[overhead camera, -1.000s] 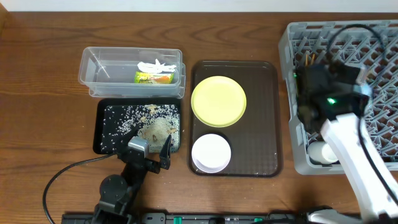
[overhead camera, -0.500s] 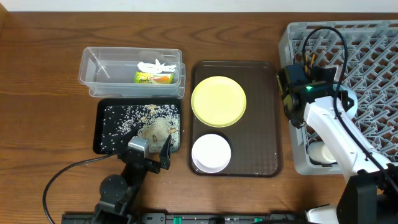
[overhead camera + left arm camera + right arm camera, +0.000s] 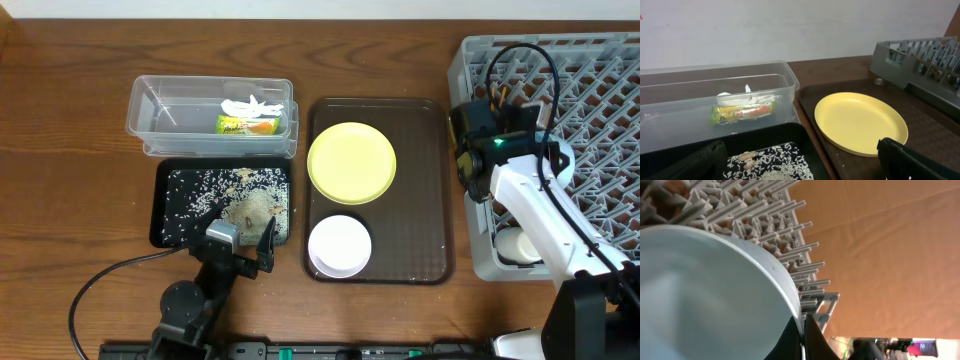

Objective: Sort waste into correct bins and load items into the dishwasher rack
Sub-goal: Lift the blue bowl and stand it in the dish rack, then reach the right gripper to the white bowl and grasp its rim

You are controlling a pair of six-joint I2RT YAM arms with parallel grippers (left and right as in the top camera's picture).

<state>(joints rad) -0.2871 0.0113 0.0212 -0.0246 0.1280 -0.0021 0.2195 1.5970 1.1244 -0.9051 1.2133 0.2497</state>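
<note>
The grey rack [image 3: 600, 70] is set at the right side of the table [image 3: 70, 200] and is the biggest thing in view. A whitish round thing [image 3: 517, 245] is seen in its near left corner; what it is cannot be told. Just left of the rack the dark brown serving tray [image 3: 432, 200] is laid. The yellow-green plate [image 3: 351, 162] sits on its far half and the white bowl [image 3: 339, 246] on its near half, close to each other but apart. Further left, the clear tub [image 3: 165, 110] is placed at the far side, with the black tray [image 3: 160, 220] right against its near edge.

The right arm is stretched over the rack's left edge. In the right wrist view the light-blue bowl [image 3: 700, 295] fills the lower left, with the rack's pegs just behind it. Its rim is pinched between the dark fingertips of the right gripper [image 3: 801, 339]. From overhead the bowl is partly hidden under the arm.

The left gripper [image 3: 243, 245] is held well above the table at the near edge of the black tray — its fingers are spread wide, with nothing between them.

At the tub's right end the green-and-orange wrapper [image 3: 248, 124] is lying, with the crumpled white paper [image 3: 252, 103] touching its far side. Rice scraps [image 3: 205, 190] are scattered across the black tray — thickest in a beige clump near its right end.
</note>
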